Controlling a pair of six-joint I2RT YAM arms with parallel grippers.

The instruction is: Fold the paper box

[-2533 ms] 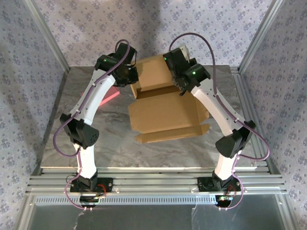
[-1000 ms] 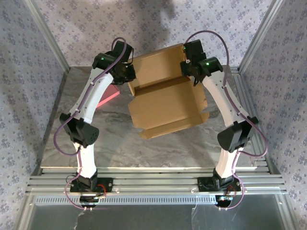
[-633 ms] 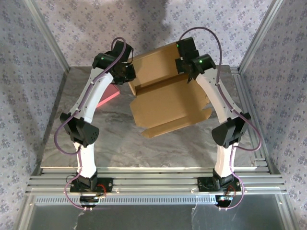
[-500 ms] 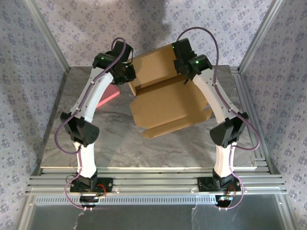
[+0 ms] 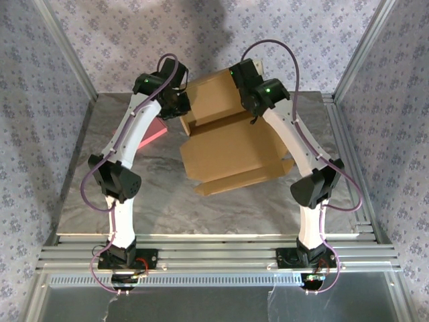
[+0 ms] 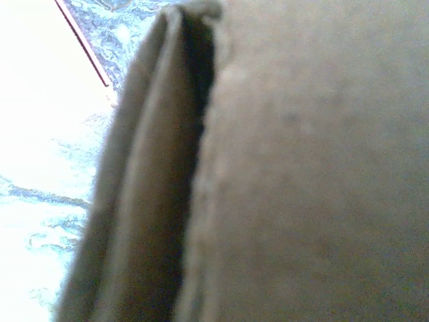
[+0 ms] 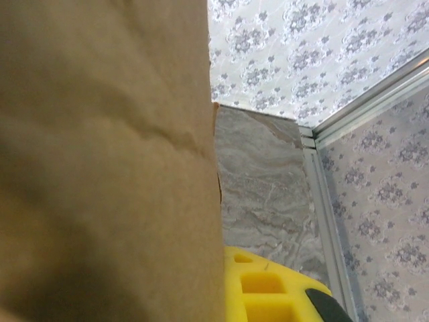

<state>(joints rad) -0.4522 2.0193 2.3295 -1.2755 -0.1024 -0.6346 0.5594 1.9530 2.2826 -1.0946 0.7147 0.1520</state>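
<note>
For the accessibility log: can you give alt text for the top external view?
A brown paper box, partly folded with its far panel raised, fills the middle of the marble table. The left tool is at its left edge and the right tool at the raised panel. A pink sheet lies left.

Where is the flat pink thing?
In the top view, the flat pink rectangle lies on the grey marbled table, far left, partly under the left arm, left of the brown cardboard box.
</note>
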